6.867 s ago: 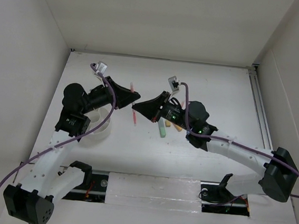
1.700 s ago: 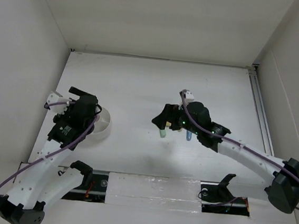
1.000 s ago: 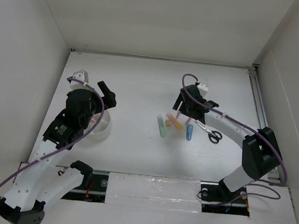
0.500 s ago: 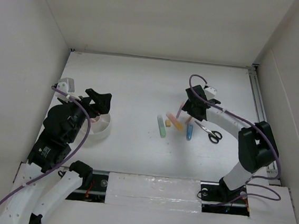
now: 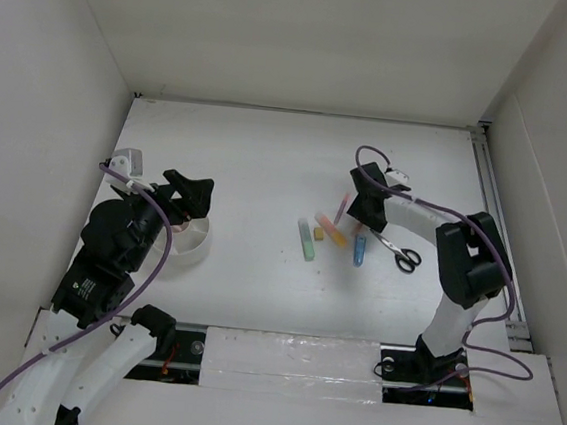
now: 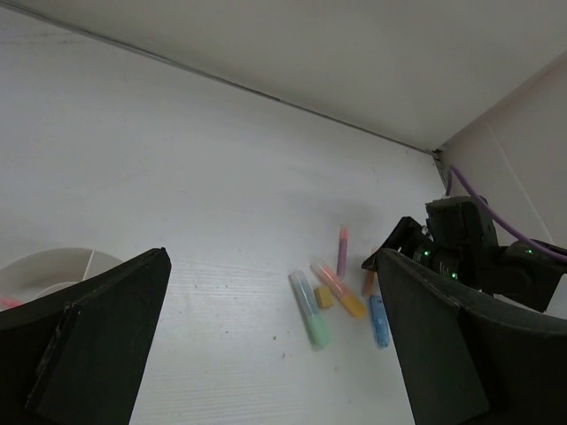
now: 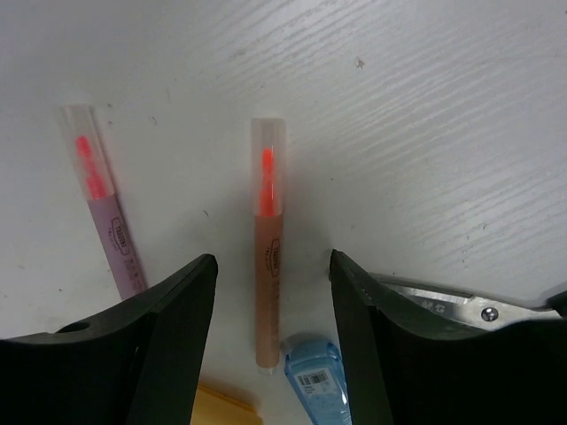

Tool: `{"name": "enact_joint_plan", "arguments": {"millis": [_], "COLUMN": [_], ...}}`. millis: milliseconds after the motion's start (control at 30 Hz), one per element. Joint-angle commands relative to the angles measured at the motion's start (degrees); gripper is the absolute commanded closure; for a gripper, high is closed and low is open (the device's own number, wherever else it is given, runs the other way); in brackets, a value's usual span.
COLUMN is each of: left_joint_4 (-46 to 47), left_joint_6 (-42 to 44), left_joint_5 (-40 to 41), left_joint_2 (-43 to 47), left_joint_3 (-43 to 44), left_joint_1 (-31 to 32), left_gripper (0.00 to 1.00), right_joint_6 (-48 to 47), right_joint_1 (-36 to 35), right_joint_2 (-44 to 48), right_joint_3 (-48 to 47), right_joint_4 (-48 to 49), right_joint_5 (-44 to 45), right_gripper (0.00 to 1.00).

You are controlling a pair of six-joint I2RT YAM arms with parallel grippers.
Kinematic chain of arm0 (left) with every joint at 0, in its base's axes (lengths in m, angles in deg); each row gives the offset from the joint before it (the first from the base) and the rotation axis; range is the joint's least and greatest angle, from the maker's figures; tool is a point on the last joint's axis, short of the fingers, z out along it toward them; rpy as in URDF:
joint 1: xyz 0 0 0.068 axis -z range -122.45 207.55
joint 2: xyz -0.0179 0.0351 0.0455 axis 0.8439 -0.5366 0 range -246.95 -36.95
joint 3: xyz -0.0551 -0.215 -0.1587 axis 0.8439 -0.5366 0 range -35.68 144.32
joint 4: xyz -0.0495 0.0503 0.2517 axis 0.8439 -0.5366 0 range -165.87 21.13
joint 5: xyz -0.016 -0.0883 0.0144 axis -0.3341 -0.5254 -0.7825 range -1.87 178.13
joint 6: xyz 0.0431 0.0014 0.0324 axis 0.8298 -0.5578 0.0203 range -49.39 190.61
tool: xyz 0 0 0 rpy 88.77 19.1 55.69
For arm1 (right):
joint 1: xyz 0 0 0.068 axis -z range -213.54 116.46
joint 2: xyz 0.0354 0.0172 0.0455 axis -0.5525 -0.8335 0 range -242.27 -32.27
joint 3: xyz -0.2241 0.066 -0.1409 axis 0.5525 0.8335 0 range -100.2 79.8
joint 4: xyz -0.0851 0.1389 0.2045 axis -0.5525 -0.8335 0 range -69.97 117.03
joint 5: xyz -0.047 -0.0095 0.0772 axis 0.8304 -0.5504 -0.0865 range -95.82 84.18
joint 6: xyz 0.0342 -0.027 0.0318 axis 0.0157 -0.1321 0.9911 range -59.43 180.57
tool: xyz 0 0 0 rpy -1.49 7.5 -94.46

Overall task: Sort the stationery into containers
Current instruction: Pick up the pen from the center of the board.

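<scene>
Right gripper (image 7: 272,266) has dropped over the pens, jaws narrower, half open, empty. Slim round brown pen (image 7: 268,212), clear cap, lies between fingers (image 7: 159,336), untouched. Left gripper (image 6: 270,266) wide open, empty.

White arms (image 5: 419,216), black joints (image 5: 470,261), purple cables (image 6: 467,193)

The tub (image 5: 193,248) sits at the left of the table (image 5: 268,161). Well to its right lie, left to right, the left marker (image 5: 307,241), block (image 5: 319,234), middle marker (image 5: 335,235), right marker (image 5: 359,250) and scissors (image 5: 396,252). Just behind them, the left pen (image 7: 106,208) and right pen (image 7: 267,266) lie side by side.
</scene>
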Motion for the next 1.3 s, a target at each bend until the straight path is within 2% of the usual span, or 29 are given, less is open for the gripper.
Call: {"name": "enact_joint_plan", "arguments": {"millis": [0, 233, 433, 567, 700, 800, 1000, 1033, 1067, 1200, 1267], "left_joint_4": [2.36, 2.36, 2.36, 2.36, 0.35, -0.27, -0.27, -0.27, -0.27, -0.27, -0.79], "left_joint_6": [0.88, 0.88, 0.88, 0.88, -0.17, -0.18, -0.70, -0.70, -0.70, -0.70, -0.18], "left_joint_5": [-0.78, -0.26, -0.25, 0.28, 3.17, 3.88, 3.36, 3.35, 3.35, 3.35, 3.35], "left_joint_2": [0.51, 0.51, 0.51, 0.51, -0.02, -0.55, -0.55, -1.07, -1.07, -1.07, -1.07], "left_joint_3": [-0.54, -0.54, -0.54, -0.54, 0.06, 0.59, 1.21, 1.82, 1.83, 1.83, 1.83], "left_joint_1": [0.14, 0.14, 0.14, 0.14, 0.14, 0.14, 0.14, 0.14, 0.14, 0.14, 0.14], "left_gripper": [0.00, 0.00, 0.00, 0.00, 0.00, 0.00, 0.00, 0.00, 0.00, 0.00, 0.00], "right_joint_6": [-1.55, -3.31, -3.84, -5.67, -7.00, -7.52, -8.14, -8.14, -8.93, -10.52, -11.65], "right_joint_1": [1.72, 3.48, 4.01, 4.53, 4.53, 5.06, 6.12, 6.12, 6.12, 7.16, 7.69], "right_joint_2": [0.14, -1.52, -3.37, -4.07, -5.22, -5.83, -6.45, -6.45, -6.45, -6.45, -6.45], "right_joint_3": [-3.28, -4.94, -6.79, -7.93, -9.34, -9.87, -10.92, -10.92, -10.92, -11.44, -11.45], "right_joint_4": [0.31, 1.20, 0.32, -1.87, -5.04, -7.59, -9.00, -9.00, -9.00, -8.47, -8.47], "right_joint_5": [-0.49, -2.87, -3.48, -4.53, -6.47, -7.52, -8.23, -8.23, -8.75, -10.07, -10.69], "right_gripper": [0.40, 0.40, 0.44, 0.52, 0.52, 0.63, 0.68, 0.72, 0.82, 1.00, 1.00]}}
